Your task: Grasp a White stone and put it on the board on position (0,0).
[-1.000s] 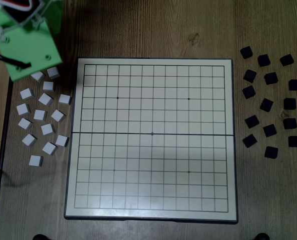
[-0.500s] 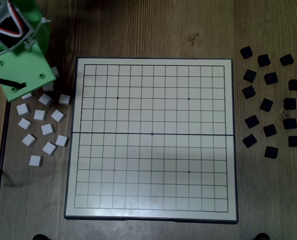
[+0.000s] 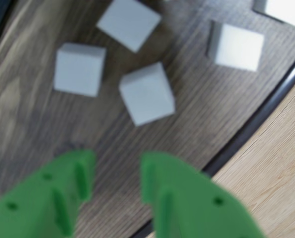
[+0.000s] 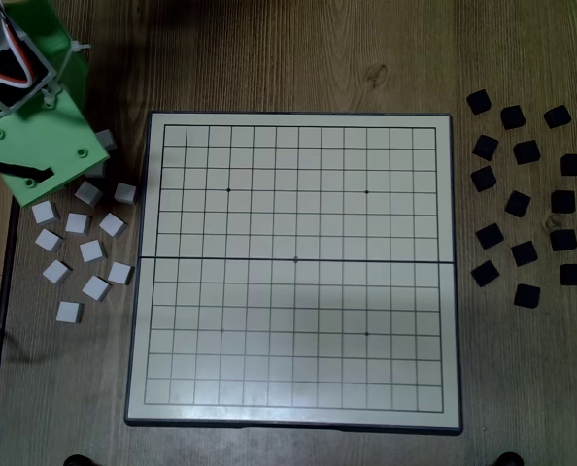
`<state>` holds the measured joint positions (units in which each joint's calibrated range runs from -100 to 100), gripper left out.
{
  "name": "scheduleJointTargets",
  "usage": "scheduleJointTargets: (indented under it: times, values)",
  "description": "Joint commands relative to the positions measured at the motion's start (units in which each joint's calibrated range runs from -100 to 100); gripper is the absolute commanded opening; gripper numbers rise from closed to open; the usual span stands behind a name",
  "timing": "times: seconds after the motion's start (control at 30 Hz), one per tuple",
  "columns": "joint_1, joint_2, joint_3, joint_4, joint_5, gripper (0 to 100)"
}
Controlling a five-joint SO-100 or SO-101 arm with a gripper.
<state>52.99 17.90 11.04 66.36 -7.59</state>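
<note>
the green two-finger gripper (image 3: 116, 173) hangs over the loose heap of white blocks, its fingers parted by a narrow gap and holding nothing. in the wrist view the nearest small white square stone (image 3: 146, 94) lies on the dark wood-grain table (image 3: 197, 114) just beyond the fingertips, at about twelve o'clock from the gap, turned cornerwise to the fingers. a second white block (image 3: 80, 68) sits close beside it at ten o'clock and a third (image 3: 129, 22) near its far corner at eleven o'clock.

in the fixed view the green arm body (image 4: 36, 116) covers the upper part of the heap, at nine to ten o'clock from the large cream gridded board (image 4: 293, 267), which carries no stones. the black square blocks (image 4: 524, 199) lie well apart at three o'clock of the board.

risks, as i judge them:
- the gap looks barely wider than the stone; coming down as it stands, a fingertip may land on top of the block or shove it away.
- the stone's rotation means the fingers could close on its corners, so it twists or pops out.
- the left finger may catch the neighbour at ten o'clock, dragging two blocks.
- the dark table edge strip (image 3: 266, 111) runs close at four o'clock; a pushed stone could slide toward it.
</note>
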Motion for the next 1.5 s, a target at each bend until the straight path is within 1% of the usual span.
scheduleJointTargets:
  times: [0.0, 0.53, 0.9, 1.47]
  values:
    - [0.03, -1.58, -5.53, -0.84, 0.78, 8]
    - [-0.06, 0.12, -5.53, -2.99, 2.30, 8]
    - [-0.78, 0.88, -5.53, -4.39, 3.91, 11]
    - [-1.33, 2.58, -5.53, -5.30, 4.10, 12]
